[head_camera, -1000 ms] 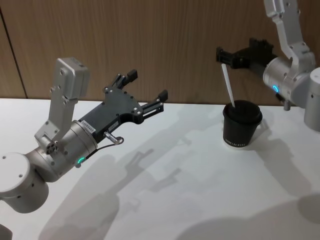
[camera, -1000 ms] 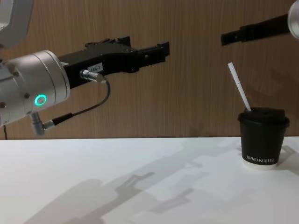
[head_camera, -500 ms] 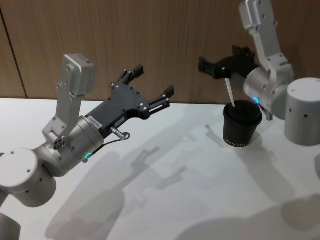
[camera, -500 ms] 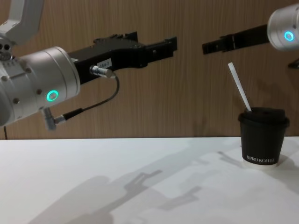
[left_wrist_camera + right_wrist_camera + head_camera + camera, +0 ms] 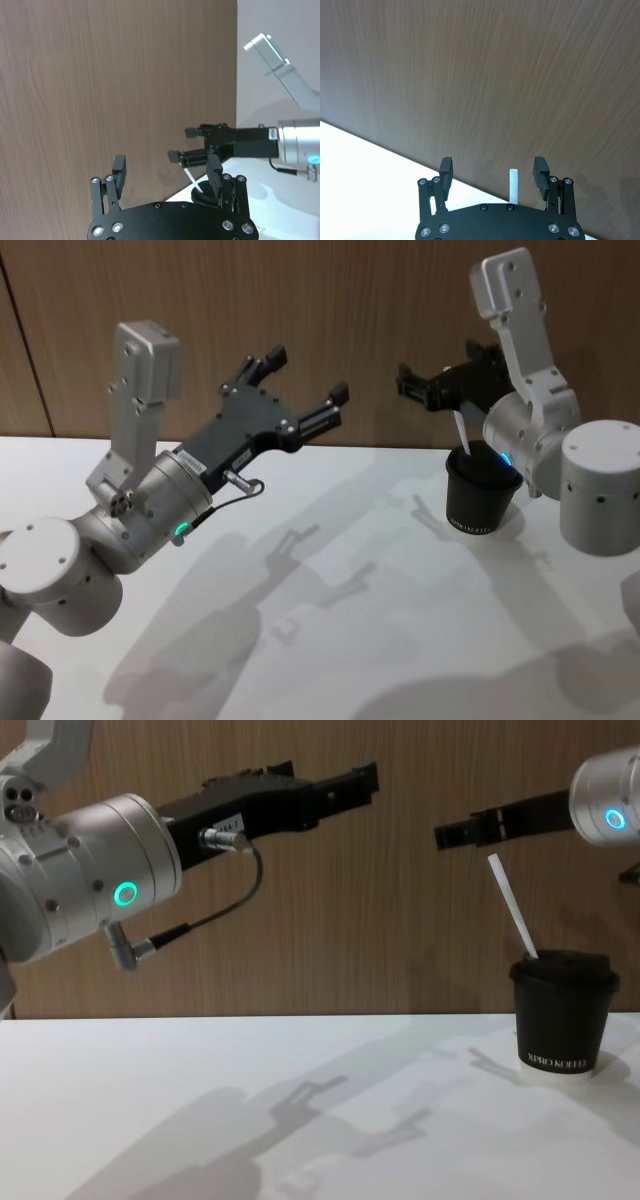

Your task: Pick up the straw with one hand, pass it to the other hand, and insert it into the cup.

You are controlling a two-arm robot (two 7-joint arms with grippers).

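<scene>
Straw [image 5: 512, 908] already stands in the cup [image 5: 563, 1012] at the right of the white table [image 5: 250, 1120], leaning up and to the left through the black lid, but by the look of things the pick-up, the hand-over and the insertion are all still to come and the open right gripper is moving in to take the straw. Nearest the robot, on the left, the left gripper [image 5: 300, 390] hangs high over the bare table on its silver wrist with the green ring and grey cable, its two fingers spread wide with nothing between them, well apart from the cup. Farther right, the cup sits upright on the table with its white lettering facing the robot. Above it the right gripper [image 5: 425, 385] hovers just over the straw's upper end; in the right wrist view its fingers stand wide apart with the straw's tip [image 5: 513, 186] showing between them but touching neither, so it holds nothing. Behind everything runs the wooden wall [image 5: 330, 310]. How deep the straw goes into the cup is hidden by the lid, and in the head view the right arm's wrist covers part of the cup's right side; the lid hole itself is too small to make out.
</scene>
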